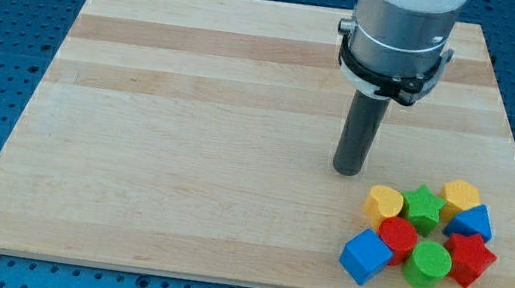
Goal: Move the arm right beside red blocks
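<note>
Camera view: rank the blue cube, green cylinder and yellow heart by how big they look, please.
1. blue cube
2. green cylinder
3. yellow heart
The cube and the cylinder look close in size; the heart sits farther up the view, so nearness may count.

A: Any lettering, labels, numbers?
B: None legible. Blocks near my tip (347, 170) are plain, wooden board (188, 134) bare grain, arm's silver collar (399, 33) unmarked.
A: Blue surround?
B: Only holes.

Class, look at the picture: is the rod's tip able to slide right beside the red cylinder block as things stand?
Probably not directly. My tip stands beside the cluster, and the yellow heart block and green star block lie between it and the red cylinder block; they would be pushed first.
</note>
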{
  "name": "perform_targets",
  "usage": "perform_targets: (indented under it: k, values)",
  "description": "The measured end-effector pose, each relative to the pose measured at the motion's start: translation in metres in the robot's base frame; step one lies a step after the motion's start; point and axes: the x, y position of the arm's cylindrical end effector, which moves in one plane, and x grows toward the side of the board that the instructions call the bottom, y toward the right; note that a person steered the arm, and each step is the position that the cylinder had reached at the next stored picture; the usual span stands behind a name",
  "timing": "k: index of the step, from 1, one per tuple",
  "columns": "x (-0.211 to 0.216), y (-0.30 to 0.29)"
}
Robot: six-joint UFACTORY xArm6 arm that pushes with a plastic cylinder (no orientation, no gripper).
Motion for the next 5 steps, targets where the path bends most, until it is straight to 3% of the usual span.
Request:
perform_targets:
  k: [2, 4, 5]
  values:
    - [-0.026, 0.006]
    - [-0.09, 0.194]
    - [-0.089, 0.255]
